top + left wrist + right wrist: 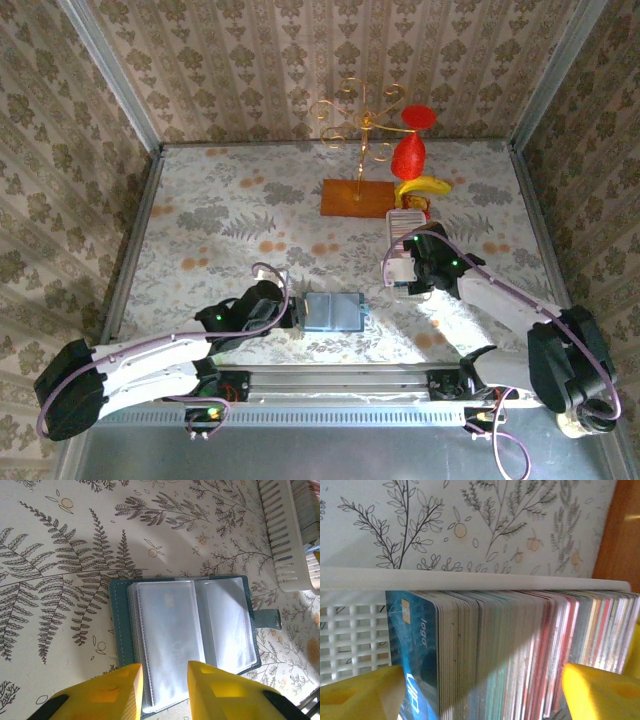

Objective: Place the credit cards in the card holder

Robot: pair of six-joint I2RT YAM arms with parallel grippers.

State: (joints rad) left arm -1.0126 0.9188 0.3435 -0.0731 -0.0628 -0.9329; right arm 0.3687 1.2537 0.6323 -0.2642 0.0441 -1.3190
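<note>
Card holder [333,312] sits on the desk [200,220] near the arm bases from above, left hand [289,312] just beside it. Left wrist: it's lying open, hand's fingers apart over its near edge. Right wrist: credit cards [520,645] packed on edge in a white tray [350,630], right hand [480,685] spread wide either side.

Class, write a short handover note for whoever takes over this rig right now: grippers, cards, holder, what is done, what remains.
Left gripper: open, at one edge of the card holder, which lies open on the table.
Right gripper: open, straddling the credit cards, stacked on edge in the white tray.
Done: holder is open; no card gripped, none clearly inside it.
To do: pick cards, slot them in.
</note>
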